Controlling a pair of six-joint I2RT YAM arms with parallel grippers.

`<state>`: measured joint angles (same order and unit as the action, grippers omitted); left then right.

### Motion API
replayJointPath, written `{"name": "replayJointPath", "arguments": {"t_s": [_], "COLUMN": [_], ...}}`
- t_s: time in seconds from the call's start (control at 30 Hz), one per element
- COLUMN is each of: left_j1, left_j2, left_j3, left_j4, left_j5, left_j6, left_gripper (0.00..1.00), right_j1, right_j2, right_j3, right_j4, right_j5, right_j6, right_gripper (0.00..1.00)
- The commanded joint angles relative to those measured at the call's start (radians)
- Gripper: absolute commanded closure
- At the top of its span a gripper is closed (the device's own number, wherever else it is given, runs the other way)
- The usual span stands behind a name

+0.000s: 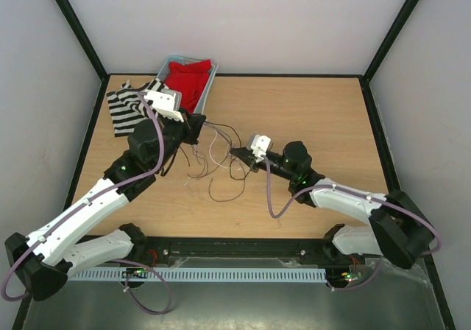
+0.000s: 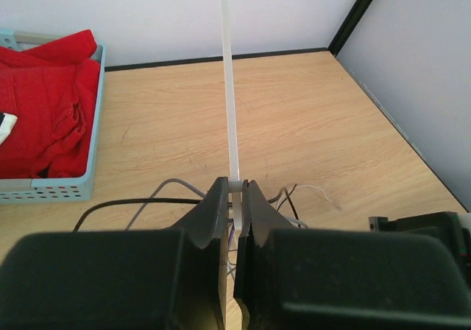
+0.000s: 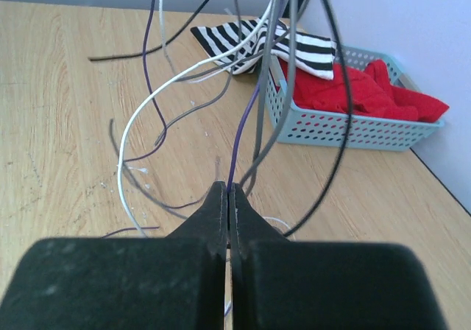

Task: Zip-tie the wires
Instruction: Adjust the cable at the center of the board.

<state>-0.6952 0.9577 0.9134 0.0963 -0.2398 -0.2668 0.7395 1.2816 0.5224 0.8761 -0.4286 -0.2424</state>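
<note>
Gripping the zip tie (image 2: 229,87) by one end in our clamped left gripper (image 2: 234,197), and with our right gripper (image 3: 229,197) pinched shut on the wires (image 3: 261,98) over mid-table, we judge the next move is looping the strip around the bundle.

This is a robotics lab test cell. The wooden tabletop (image 1: 316,116) is boxed in on three sides by plain pale walls (image 1: 243,20) joined by black frame posts (image 1: 73,24). A black rail (image 1: 235,247) runs along the tabletop's near edge and carries the left arm (image 1: 81,212) and right arm (image 1: 346,197), both looped with purple cables (image 1: 271,197). A white slotted cable duct (image 1: 221,275) lies just off that edge. The props are few: a blue basket (image 1: 209,87) of red cloth (image 1: 190,78) at the tabletop's far-left corner, a striped cloth (image 1: 125,109) beside it, and the wires (image 3: 283,20) mid-tabletop.
</note>
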Motion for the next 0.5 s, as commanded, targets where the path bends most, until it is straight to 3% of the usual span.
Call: {"name": "replayJointPath", "arguments": {"t_s": [0.0,0.47], "left_j1": [0.014,0.028], "left_j2": [0.004,0.013], "left_j3": [0.018,0.018], "left_j4": [0.014,0.007], "left_j5": [-0.005,-0.016], "left_j6": [0.010,0.016], "left_gripper": [1.00,1.00], "right_j1": [0.002,-0.132], "right_j2": [-0.096,-0.282], "right_j3": [-0.005,-0.054], "right_j4": [-0.194,-0.433], "right_j5": [0.052,0.073], "right_j6": [0.028,0.060], "right_gripper": [1.00,1.00]}}
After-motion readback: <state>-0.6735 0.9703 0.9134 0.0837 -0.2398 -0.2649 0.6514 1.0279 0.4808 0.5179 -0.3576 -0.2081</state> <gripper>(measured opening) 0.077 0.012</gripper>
